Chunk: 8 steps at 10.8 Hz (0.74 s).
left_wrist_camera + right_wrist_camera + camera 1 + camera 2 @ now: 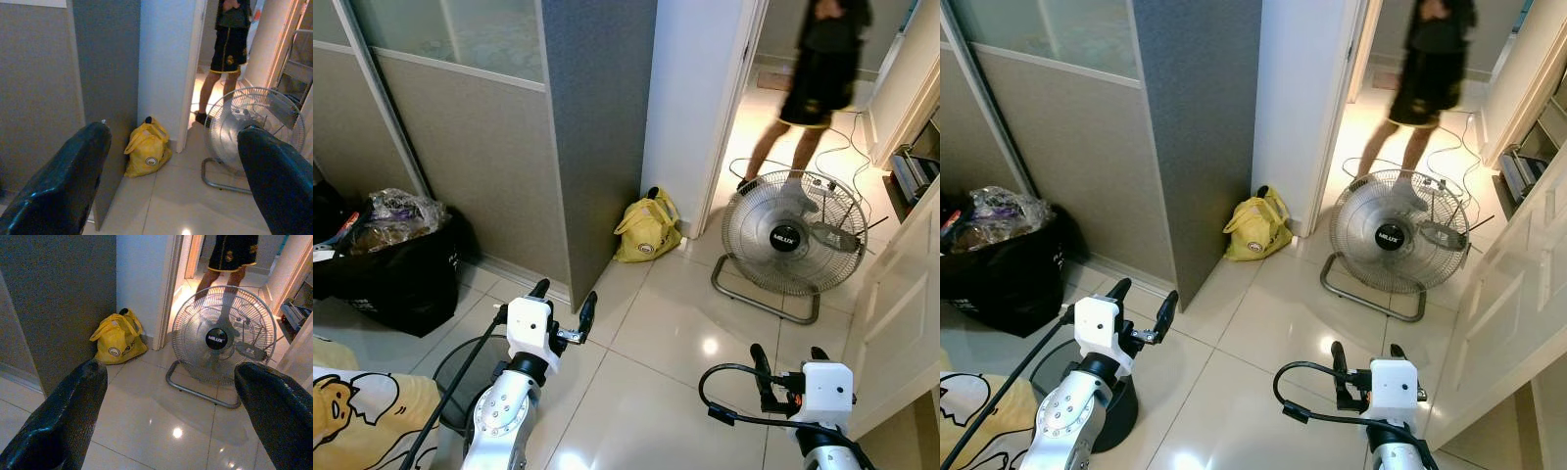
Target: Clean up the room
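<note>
While parked on the tiled floor (656, 343) facing the doorway, looked to be at the pick-a-target stage of the cleanup, with nothing grabbed yet. Had the left gripper (564, 294) held up in front, spread wide and empty, lined up roughly toward the yellow bag (648, 230). Had the right gripper (787, 352) up too, lower and off to the right, likewise released with nothing between the fingers, aimed more at the floor fan (793, 233).

Pegged the yellow bag as the likeliest thing to tidy, just a guess though. Found it slumped on the floor at the corner between the grey wardrobe panel (597, 127) and the white wall (690, 98) by the doorway, handles flopped up top, well apart from both grippers. Saw the fan parked near it to the right, in the doorway, with a loose cable (847, 147) trailing over the tiles behind. Also spotted a stuffed black bag (401, 274) over on the left by the sliding door, and a yellow printed blanket (352, 411) at the near left corner. Noticed a person (822, 69) standing in the hall behind the fan, blurred.

Next move, probably: needed to walk closer and bend down, being way out of reach from that spot, then bring one open gripper down over the handles. Soft bag, so likely to sag and swing once lifted. Would also have needed to steer clear of the fan's frame and that cable.
</note>
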Tool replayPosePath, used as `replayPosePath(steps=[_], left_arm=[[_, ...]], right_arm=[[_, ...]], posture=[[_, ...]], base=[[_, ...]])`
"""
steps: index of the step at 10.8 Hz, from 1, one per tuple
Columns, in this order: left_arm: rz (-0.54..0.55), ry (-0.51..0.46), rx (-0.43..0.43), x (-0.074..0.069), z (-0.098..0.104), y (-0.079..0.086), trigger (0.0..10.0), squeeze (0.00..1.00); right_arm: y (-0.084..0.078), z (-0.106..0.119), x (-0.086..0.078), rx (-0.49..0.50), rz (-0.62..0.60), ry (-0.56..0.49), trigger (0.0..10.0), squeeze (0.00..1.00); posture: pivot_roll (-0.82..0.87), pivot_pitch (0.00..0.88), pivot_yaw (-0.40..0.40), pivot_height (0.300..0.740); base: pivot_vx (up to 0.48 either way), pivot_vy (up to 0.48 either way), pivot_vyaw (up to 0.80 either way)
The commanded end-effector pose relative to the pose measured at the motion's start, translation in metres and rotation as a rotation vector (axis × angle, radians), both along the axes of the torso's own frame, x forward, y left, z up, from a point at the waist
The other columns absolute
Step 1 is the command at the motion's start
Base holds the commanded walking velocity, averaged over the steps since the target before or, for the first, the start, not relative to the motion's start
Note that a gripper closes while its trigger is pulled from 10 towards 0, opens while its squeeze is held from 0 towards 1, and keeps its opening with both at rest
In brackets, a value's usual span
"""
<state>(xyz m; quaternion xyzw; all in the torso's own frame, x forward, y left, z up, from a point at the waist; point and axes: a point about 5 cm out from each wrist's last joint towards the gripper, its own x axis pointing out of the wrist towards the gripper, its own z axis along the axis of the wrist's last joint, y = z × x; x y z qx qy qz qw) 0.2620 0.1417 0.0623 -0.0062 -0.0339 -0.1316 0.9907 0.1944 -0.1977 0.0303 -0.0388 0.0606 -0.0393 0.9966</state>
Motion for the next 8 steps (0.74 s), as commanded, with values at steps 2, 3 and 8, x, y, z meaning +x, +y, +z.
replayPosePath(steps=[2,3,8], left_arm=[[0.143,0.206,-0.103,0.0602,0.0234,-0.0318,10.0,0.00],[0.143,0.206,-0.103,0.0602,0.0234,-0.0318,10.0,0.00],[0.143,0.206,-0.103,0.0602,0.0234,-0.0318,10.0,0.00]], right_arm=[[0.0420,0.0102,0.0736,0.150,0.106,0.077,10.0,0.00],[0.0420,0.0102,0.0736,0.150,0.106,0.077,10.0,0.00],[0.0420,0.0102,0.0736,0.150,0.106,0.077,10.0,0.00]], posture=[[0.06,0.000,-0.130,0.740],[0.06,0.000,-0.130,0.740],[0.06,0.000,-0.130,0.740]], base=[[0.000,0.000,0.00],[0.000,0.000,0.00],[0.000,0.000,0.00]])
